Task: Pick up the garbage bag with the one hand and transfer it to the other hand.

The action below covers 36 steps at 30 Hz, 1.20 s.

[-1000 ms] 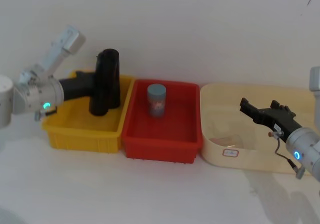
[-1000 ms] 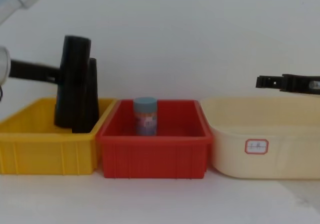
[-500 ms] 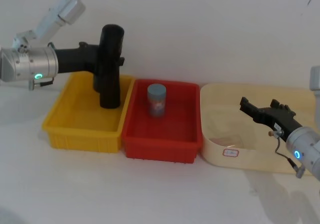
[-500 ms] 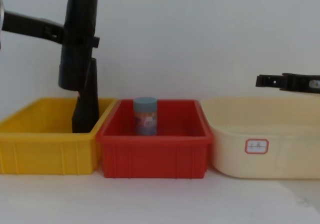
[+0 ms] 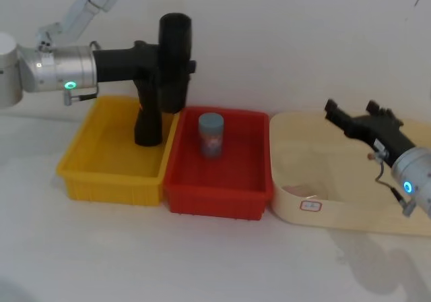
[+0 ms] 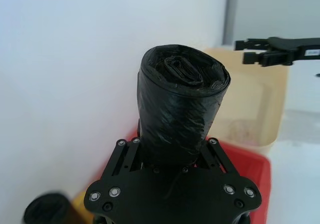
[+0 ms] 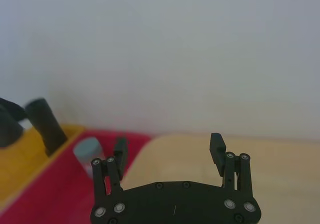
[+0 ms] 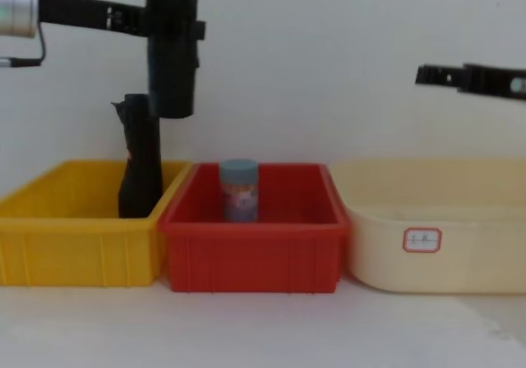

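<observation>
In the yellow bin (image 5: 108,180), a slimmer black roll (image 5: 148,123) upright in the corner nearest the red bin (image 5: 215,197); in the red one, a blue-capped can (image 5: 211,135) on end; in the cream tub (image 5: 337,214), something pale, too faint to tell. High over the yellow bin's edge by the red bin, clear of both, the garbage bag (image 8: 171,80): thick, glossy black, upright, crinkled film coiled at its end, clamped round its body by the left gripper (image 8: 177,29). Above the cream tub, the right gripper (image 5: 351,108), fingers spread wide, holding nothing.

Thick black garbage bag (image 5: 175,39) upright, aloft in left gripper (image 5: 176,67)
</observation>
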{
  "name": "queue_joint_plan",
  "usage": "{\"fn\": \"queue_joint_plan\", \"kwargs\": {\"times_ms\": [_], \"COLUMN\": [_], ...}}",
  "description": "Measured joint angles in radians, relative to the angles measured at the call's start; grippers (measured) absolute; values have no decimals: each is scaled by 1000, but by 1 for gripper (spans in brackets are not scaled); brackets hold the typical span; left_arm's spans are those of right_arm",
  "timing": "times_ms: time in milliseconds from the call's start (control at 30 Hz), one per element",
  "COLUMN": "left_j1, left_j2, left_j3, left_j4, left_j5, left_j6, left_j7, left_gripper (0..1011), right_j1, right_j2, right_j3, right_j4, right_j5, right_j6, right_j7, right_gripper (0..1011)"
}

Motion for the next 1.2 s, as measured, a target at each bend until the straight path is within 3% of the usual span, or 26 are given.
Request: {"fn": "queue_joint_plan", "kwargs": {"times_ms": [267, 533, 867, 1200], "left_j1": [-95, -148, -181, -194], "left_j2": [-103, -181, -235, -257], "left_j3": [4, 5, 30, 48], "left_j4": [187, 295, 371, 410], "left_j5": [-53, -80, -71, -48], "left_j6": [-79, -124, -153, -167], "left_j7": [-121, -182, -207, -216], "left_gripper": [389, 389, 389, 389], "right_j1": [35, 72, 97, 117], "right_j2": [4, 12, 44, 100], "right_j3": [2, -13, -54, -104], "right_j4": [-18, -47, -82, -112], "right_j5": [30, 40, 12, -35], "right_j6": [-58, -103, -137, -150], "right_j7": [66, 114, 154, 202], "right_gripper": [1001, 1001, 1001, 1000]}}
